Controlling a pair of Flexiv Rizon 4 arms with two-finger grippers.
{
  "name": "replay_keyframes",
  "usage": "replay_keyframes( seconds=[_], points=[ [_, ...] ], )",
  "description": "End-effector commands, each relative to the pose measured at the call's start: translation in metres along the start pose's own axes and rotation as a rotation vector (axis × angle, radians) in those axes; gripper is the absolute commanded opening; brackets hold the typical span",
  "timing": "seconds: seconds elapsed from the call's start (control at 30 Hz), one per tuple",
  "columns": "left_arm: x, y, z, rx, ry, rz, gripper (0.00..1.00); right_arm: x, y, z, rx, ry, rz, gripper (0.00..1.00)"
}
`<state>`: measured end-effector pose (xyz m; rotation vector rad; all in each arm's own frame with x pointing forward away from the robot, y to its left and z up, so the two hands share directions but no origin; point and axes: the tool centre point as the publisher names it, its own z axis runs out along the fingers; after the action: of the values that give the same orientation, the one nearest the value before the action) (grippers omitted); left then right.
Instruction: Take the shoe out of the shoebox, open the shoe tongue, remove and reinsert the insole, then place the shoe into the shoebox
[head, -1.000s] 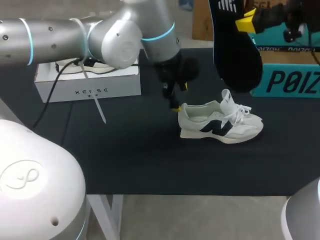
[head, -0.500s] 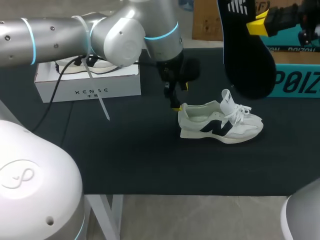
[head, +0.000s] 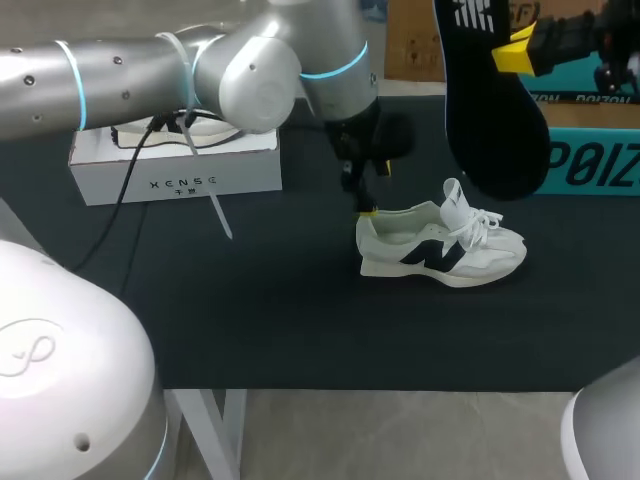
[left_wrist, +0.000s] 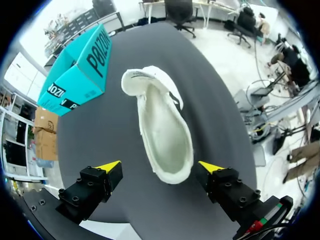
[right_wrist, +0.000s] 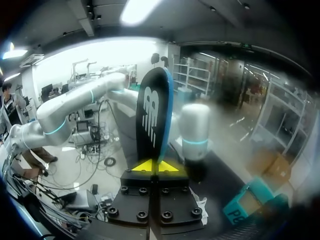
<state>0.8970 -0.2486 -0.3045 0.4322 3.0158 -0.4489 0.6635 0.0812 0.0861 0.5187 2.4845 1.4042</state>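
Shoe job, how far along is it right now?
Done: the shoe lies out on the table, and its insole is out. In hand: the right gripper holds the insole up in the air, while the left gripper hangs open over the heel. Left: reinsert the insole and box the shoe.

1. Boxes: 2, a white box (head: 175, 178) and a teal box (head: 590, 160).
2. Shoes: 1 white shoe (head: 440, 248); pale item in the white box, can't tell if it's a second.
3. Insoles: 1 black insole (head: 492, 110).
4. Grippers: 2, left gripper (left_wrist: 160, 167) and right gripper (right_wrist: 156, 165).
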Motion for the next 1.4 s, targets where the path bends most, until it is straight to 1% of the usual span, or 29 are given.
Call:
replay_keyframes(
  seconds=[0.03,0.13,0.33,0.47,0.6,0.63,0.7,0.87,0.9,0.93,0.97,1.1,1.27,1.4],
  points=[
    [-0.01,-0.018,0.018,-0.019,-0.007,0.01,1.0,-0.002,0.003,0.002,0.006,0.003,0.001,0.0],
    [-0.018,-0.023,0.033,-0.02,-0.039,0.017,1.0,-0.002,0.003,0.002,0.006,0.003,0.001,0.0],
    [-0.021,-0.029,0.063,-0.004,-0.007,0.014,1.0,-0.002,0.003,0.002,0.006,0.003,0.001,0.0],
    [-0.02,-0.029,0.077,0.006,0.011,0.008,1.0,-0.002,0.003,0.002,0.006,0.003,0.001,0.0],
    [-0.022,-0.026,0.086,0.005,0.012,-0.005,1.0,-0.002,0.003,0.002,0.006,0.003,0.001,0.0],
    [-0.023,-0.026,0.087,0.019,0.013,-0.01,1.0,-0.002,0.003,0.002,0.006,0.003,0.001,0.0],
    [-0.025,-0.025,0.09,0.017,-0.012,-0.013,1.0,-0.002,0.003,0.002,0.006,0.003,0.001,0.0],
    [-0.026,-0.025,0.096,0.025,0.003,-0.021,1.0,-0.002,0.003,0.002,0.006,0.003,0.001,0.0],
    [-0.026,-0.025,0.097,0.024,0.002,-0.02,0.79,-0.002,0.003,0.002,0.006,0.003,0.001,0.0],
    [-0.026,-0.025,0.097,0.024,0.003,-0.02,0.36,-0.002,0.003,0.002,0.006,0.003,0.001,0.0],
    [-0.025,-0.025,0.098,0.025,0.016,-0.016,0.0,-0.002,0.003,0.002,0.006,0.003,0.001,0.0],
    [-0.025,-0.024,0.097,0.008,0.014,-0.012,0.0,-0.002,0.003,0.002,0.006,0.003,0.001,0.0],
    [-0.023,-0.023,0.092,0.006,0.008,-0.006,0.0,-0.002,0.003,0.002,0.006,0.003,0.001,0.0],
    [-0.023,-0.02,0.093,0.002,0.01,-0.009,0.0,-0.002,0.003,0.002,0.006,0.003,0.001,0.0]
  ],
)
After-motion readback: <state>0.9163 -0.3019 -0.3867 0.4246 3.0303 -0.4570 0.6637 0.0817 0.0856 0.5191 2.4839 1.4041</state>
